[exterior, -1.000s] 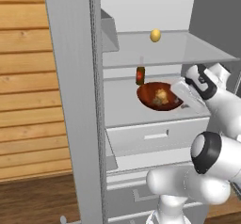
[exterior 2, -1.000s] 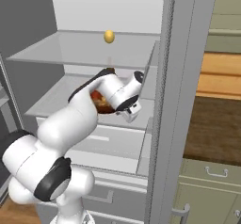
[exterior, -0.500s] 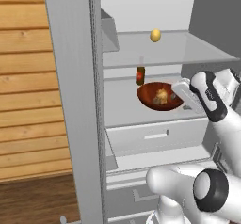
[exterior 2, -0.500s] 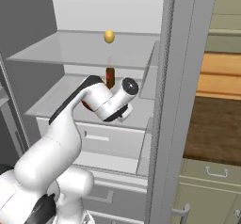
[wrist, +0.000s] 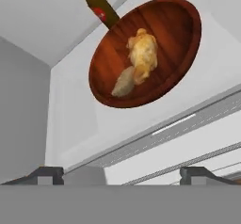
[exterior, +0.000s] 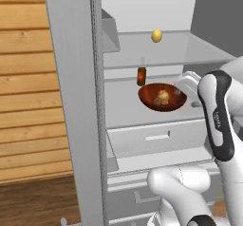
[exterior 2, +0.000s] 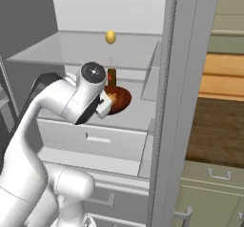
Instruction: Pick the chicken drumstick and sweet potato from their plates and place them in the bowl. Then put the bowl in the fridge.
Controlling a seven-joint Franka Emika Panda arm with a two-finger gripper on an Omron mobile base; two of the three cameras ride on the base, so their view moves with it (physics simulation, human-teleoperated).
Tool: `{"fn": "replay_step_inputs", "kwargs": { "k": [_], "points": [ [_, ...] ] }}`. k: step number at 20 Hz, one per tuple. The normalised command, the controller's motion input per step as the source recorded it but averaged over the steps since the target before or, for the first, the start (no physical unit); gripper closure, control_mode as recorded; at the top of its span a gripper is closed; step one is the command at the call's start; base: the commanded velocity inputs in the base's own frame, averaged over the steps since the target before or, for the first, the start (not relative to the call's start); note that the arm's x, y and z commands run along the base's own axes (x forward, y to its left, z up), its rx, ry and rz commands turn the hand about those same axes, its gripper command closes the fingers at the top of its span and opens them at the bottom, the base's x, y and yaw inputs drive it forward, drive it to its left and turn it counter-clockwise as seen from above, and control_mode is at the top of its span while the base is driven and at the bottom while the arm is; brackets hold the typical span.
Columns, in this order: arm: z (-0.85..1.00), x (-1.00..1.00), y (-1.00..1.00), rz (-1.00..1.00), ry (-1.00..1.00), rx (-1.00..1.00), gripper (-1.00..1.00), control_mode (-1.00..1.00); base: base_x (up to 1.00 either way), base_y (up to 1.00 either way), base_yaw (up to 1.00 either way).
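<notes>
The reddish-brown bowl rests on the glass shelf inside the fridge. In it lie the golden chicken drumstick and a paler tan sweet potato. My gripper is open, its fingertips wide apart with nothing between them, drawn back in front of the shelf edge and clear of the bowl. From the left base view the hand hangs just right of the bowl. The arm covers part of the bowl in the right base view. The plates are out of view.
A dark bottle with a red cap stands just behind the bowl. A small yellow fruit sits on the upper glass shelf. Pale drawers lie below. The fridge's grey side wall closes in on the right.
The gripper has opened and let go of the bowl, which stays on the shelf. The hand has pulled back from the bowl towards the shelf's front edge.
</notes>
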Motion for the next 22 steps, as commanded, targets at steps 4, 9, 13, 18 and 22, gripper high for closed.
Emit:
{"fn": "replay_step_inputs", "kwargs": {
  "k": [4, 9, 13, 18, 22],
  "points": [
    [0.54, -0.82, 0.44, 0.04, -0.04, -0.37, -1.0, -1.0, 0.0, 0.0, 0.0],
    [0.8, -0.98, 0.08, 0.08, -0.01, -0.19, -1.0, -1.0, 0.0, 0.0, 0.0],
    [0.2, -0.95, -0.04, 0.15, -0.28, -0.32, -1.0, -1.0, 0.0, 0.0, 0.0],
    [0.09, -0.82, 0.0, 0.09, -0.38, -0.3, -1.0, -1.0, 0.0, 0.0, 0.0],
    [0.12, -0.11, 0.0, 0.0, -0.25, -0.09, -1.0, -1.0, 0.0, 0.0, 0.0]
  ]
}}
